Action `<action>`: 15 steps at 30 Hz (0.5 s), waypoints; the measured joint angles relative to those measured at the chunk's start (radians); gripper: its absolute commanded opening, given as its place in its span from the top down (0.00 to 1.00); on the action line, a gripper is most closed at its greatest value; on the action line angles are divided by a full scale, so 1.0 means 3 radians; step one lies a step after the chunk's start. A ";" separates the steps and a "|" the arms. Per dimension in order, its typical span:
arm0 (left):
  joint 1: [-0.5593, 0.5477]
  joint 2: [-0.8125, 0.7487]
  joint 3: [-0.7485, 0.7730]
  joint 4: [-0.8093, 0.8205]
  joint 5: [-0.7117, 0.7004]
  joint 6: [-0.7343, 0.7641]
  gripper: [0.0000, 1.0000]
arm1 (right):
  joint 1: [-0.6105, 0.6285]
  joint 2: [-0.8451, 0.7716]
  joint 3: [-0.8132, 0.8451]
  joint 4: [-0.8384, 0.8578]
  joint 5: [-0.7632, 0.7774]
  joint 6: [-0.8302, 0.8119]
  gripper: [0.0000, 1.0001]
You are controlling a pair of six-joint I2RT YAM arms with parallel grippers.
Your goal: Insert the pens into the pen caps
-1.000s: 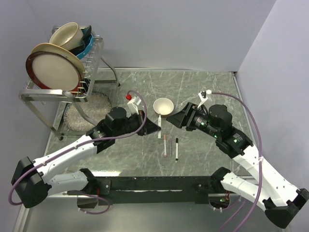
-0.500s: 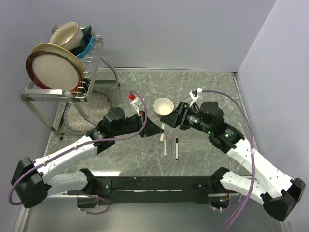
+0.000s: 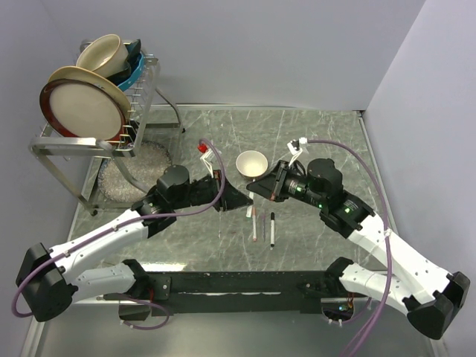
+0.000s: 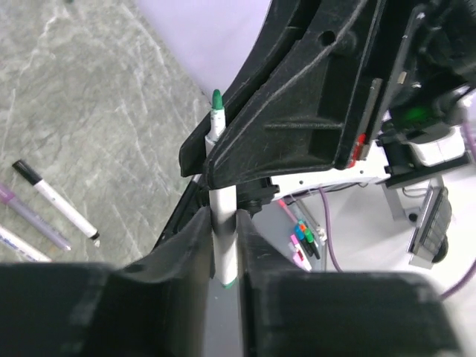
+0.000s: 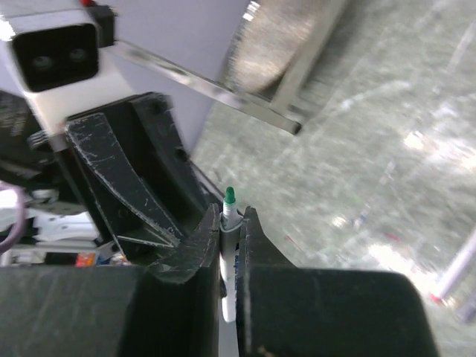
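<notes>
The green pen (image 4: pixel 224 253) is up in the air over the middle of the table (image 3: pixel 320 141), w/ both arms meeting on it. It stands nearly straight up in both wrist views. Its green tip is on top & bare, no cap on it.

How it will handle, my guess: v. light, stiff plastic, won't bend. The white tube is round & smooth, so it can slip or spin if pinched softly. It's not easy to break, but the soft tip can smear. Best spot to grab = the white middle part, so the tip end is free for a cap.

Left gripper (image 4: pixel 222 216): its fingers (image 4: pixel 186 253) are only a pen's width apart. They sit right against the low part of the tube, one each side. Looks like a hold, but I can't tell how tight.

Right gripper (image 5: pixel 229 223): its fingers (image 5: pixel 260 253) are squeezed in on the same pen, higher up, just under the green tip. So 2 grippers, 1 pen.

A bit further right & nearer the arm bases, 3 thin things lie flat on the table, close side by side: a white pen (image 3: pixel 253 225), a purple-ish stick (image 3: pixel 262 220), then a black-ended pen (image 3: pixel 272 229). Nothing touches them. A small cream bowl (image 3: pixel 239 158) sits just behind the grippers. I can't spot any loose caps; too small or hidden.
</notes>
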 measured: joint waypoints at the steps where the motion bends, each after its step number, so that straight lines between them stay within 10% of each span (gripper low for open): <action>1: 0.0000 -0.0013 -0.0005 0.0024 0.0015 -0.0010 0.66 | 0.0000 -0.0047 -0.0048 0.0083 -0.0014 0.0017 1.00; 15: -0.0015 -0.0047 -0.0010 0.0304 0.0361 -0.0100 0.77 | 0.0000 -0.0392 -0.0225 0.0646 -0.0136 0.0039 1.00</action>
